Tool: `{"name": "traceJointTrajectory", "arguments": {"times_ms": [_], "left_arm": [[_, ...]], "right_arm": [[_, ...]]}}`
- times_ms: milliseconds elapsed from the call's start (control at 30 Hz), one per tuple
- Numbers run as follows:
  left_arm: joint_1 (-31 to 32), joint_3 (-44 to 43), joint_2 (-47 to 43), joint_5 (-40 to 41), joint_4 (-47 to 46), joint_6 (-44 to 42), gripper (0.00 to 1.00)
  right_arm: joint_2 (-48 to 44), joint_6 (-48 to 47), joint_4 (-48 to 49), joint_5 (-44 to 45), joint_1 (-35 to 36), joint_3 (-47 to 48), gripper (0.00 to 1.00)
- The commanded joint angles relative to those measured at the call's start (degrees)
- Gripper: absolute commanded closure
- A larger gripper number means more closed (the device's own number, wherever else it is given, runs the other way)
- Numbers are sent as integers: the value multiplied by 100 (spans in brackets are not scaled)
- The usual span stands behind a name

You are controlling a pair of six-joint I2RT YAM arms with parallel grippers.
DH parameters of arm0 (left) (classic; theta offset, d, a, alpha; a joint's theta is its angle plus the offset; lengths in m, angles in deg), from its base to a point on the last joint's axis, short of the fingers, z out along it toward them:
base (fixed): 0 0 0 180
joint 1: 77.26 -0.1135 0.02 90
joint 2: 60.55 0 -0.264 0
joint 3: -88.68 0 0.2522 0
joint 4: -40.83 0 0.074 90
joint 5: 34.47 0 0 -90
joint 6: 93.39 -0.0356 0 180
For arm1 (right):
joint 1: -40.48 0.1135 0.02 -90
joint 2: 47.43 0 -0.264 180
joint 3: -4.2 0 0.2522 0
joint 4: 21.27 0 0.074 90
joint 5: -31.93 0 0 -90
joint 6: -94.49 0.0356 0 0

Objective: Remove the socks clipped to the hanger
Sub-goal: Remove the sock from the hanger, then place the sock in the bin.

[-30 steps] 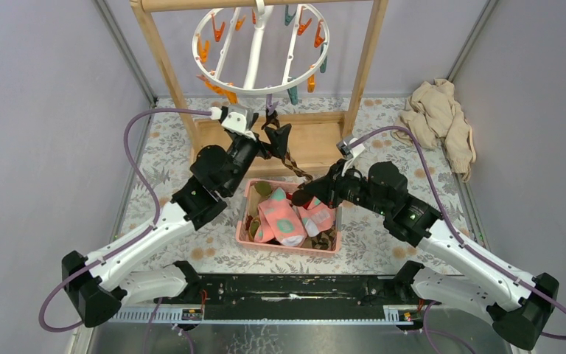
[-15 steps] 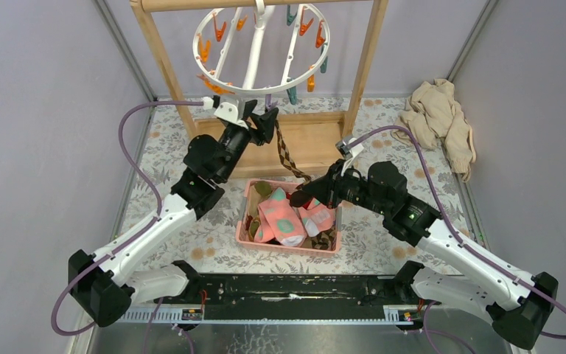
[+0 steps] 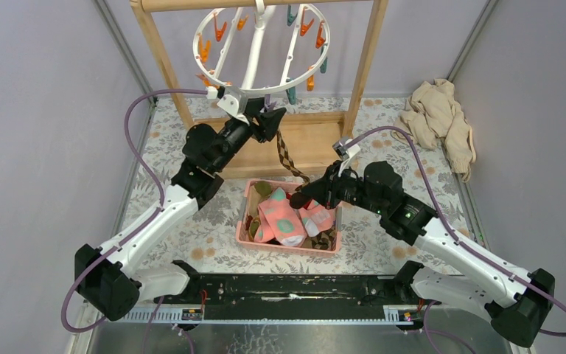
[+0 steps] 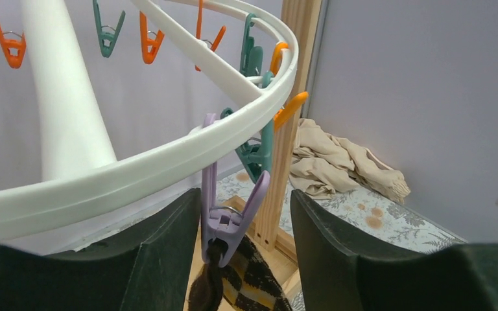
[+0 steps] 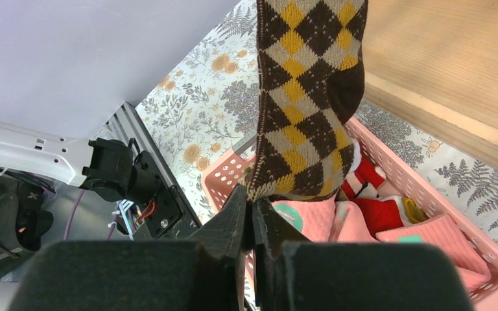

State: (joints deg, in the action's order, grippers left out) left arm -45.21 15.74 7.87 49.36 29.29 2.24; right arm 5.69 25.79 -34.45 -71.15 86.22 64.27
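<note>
One argyle sock hangs from a purple clip on the hanger, my left gripper with fingers spread around that clip, my right gripper pinching the sock's lower end above the basket.

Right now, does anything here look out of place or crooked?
Yes. The argyle sock is not hanging straight: it stretches slantwise from the purple clip down to the shut jaws of the right arm over the pink basket. A crumpled beige cloth heap also lies in the far right corner.
</note>
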Motion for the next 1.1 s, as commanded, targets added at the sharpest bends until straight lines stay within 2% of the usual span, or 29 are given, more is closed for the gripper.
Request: {"name": "traceJointTrajectory", "arguments": {"times_ms": [0, 300, 433, 500, 700, 867, 933, 1000, 1033, 1067], "left_arm": [[-92, -233, -15, -278, -553, 108, 42], [-116, -187, 42, -231, -853, 307, 47], [-121, -185, 136, -193, -897, 348, 57], [-120, -233, 187, -192, -839, 375, 70], [-129, -330, 204, -137, -621, 344, 76], [-130, -334, 128, -72, -376, 328, 77], [-130, -365, 73, -70, -190, 378, 70], [-131, -416, -4, -128, 129, 427, 56], [-129, -423, -53, -122, 290, 453, 46], [-129, -421, -126, -126, 435, 511, 42]], "right_arm": [[9, 32, 288, -85, -17, -2, 100], [23, 44, 340, -122, -16, -92, 100], [5, 41, 338, -123, -12, -128, 100], [-8, 42, 329, -124, -15, -138, 100], [-39, 41, 311, -108, -15, -188, 100], [-57, 42, 250, -117, -12, -190, 100], [-50, 34, 169, -163, -12, -140, 100], [-63, 12, 25, -203, -12, -58, 100], [-65, -6, -9, -240, -14, -7, 100], [-65, -47, -278, -285, -12, 79, 100]]}}
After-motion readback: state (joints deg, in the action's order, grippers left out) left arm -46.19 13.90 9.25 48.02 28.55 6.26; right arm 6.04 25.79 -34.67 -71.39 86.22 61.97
